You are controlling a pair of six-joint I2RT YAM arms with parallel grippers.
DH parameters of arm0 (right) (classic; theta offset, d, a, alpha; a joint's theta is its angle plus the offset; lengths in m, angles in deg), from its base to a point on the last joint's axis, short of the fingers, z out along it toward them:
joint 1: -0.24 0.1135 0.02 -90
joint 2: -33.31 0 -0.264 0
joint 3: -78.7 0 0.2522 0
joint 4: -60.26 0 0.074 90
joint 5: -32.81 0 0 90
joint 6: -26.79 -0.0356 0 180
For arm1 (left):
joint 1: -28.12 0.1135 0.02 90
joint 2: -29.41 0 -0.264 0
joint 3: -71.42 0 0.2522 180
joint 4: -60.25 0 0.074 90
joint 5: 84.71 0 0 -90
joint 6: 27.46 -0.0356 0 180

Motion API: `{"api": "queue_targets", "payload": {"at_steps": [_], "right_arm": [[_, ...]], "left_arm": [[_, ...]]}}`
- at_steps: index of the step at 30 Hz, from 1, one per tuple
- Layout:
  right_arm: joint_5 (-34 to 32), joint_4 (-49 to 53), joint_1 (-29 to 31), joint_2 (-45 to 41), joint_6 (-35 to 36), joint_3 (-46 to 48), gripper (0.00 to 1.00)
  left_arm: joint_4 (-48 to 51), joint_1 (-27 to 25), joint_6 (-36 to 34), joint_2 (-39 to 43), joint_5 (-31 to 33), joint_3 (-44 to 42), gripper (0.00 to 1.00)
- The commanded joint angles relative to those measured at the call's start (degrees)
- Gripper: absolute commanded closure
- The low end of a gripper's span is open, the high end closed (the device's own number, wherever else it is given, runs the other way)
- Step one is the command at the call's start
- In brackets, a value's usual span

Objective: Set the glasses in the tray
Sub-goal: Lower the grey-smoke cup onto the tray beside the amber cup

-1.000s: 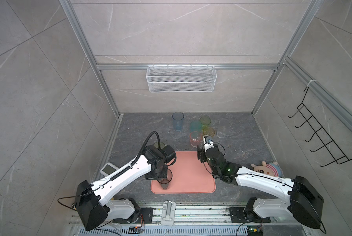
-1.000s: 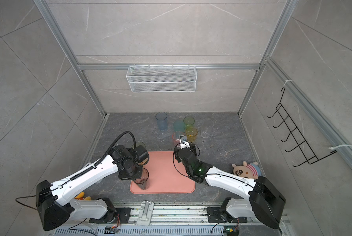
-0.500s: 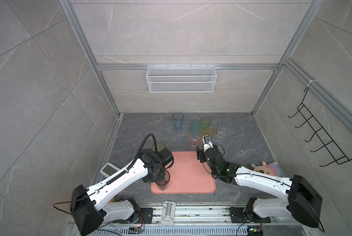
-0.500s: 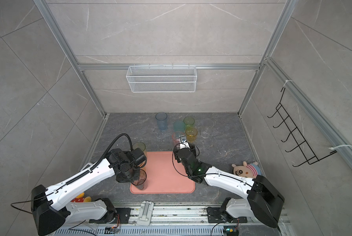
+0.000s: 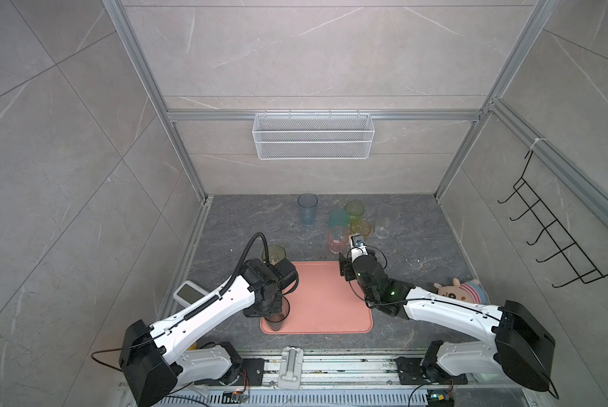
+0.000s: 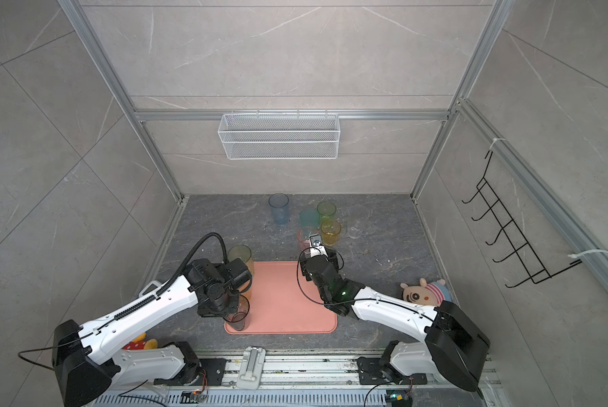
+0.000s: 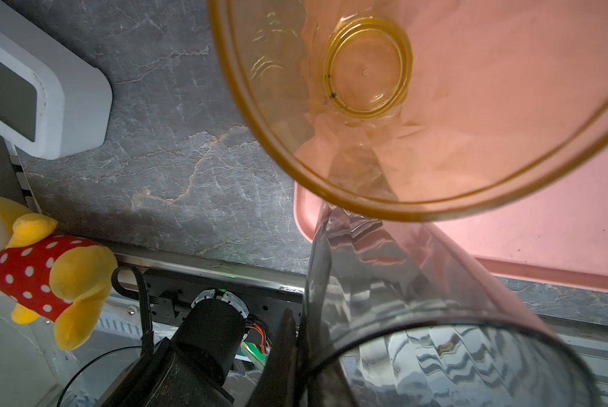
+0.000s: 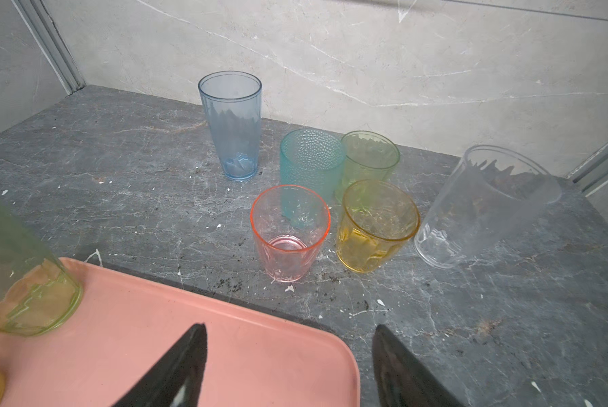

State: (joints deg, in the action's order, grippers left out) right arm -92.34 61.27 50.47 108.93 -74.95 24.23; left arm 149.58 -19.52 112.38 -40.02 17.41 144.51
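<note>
My left gripper (image 7: 304,317) is shut on the wall of the smoky grey glass (image 5: 278,315), one finger outside the rim and one inside. The glass's base is at the near left corner of the salmon tray (image 5: 323,303). An amber glass (image 7: 366,70) and a tall yellow-green glass (image 8: 24,282) stand on the tray's left side. My right gripper (image 8: 288,338) is open and empty over the tray's far right corner. Behind it on the table stand pink (image 8: 290,232), yellow (image 8: 376,225), teal (image 8: 311,165), green (image 8: 369,158), blue-grey (image 8: 230,127) and clear (image 8: 482,208) glasses.
A white device (image 5: 189,292) lies left of the tray, with a yellow plush toy (image 7: 48,275) near the front rail. A pink plush toy (image 5: 457,290) sits at the right. A white wire basket (image 5: 313,141) hangs on the back wall and a black hook rack (image 5: 556,243) on the right wall.
My left arm has drawn back a little toward the front left with the grey glass, bringing it down at the tray's near left corner. The right arm has barely moved.
</note>
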Motion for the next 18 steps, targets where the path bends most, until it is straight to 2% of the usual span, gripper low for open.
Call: {"api": "queue_targets", "payload": {"at_steps": [1, 5, 10, 15, 18], "right_arm": [[-0.1, -0.5, 0.4, 0.7, 0.0, -0.4, 0.25], [-0.1, -0.4, 0.4, 0.8, 0.0, -0.5, 0.25], [-0.1, -0.3, 0.3, 0.6, 0.0, -0.5, 0.25], [0.1, -0.3, 0.3, 0.9, -0.1, -0.6, 0.25], [0.2, -0.3, 0.4, 0.8, 0.0, -0.6, 0.25]], "left_arm": [[0.6, 1.0, 0.7, 1.7, 0.8, -0.8, 1.0], [-0.6, 2.2, 0.1, 2.1, -0.1, -1.9, 1.0], [-1.2, 3.0, -0.4, 2.2, -0.6, -2.3, 0.88], [-1.3, 4.3, -1.6, 2.7, -1.1, -1.1, 0.7], [-0.6, 5.0, -2.6, 2.8, -0.6, 0.4, 0.65]]}}
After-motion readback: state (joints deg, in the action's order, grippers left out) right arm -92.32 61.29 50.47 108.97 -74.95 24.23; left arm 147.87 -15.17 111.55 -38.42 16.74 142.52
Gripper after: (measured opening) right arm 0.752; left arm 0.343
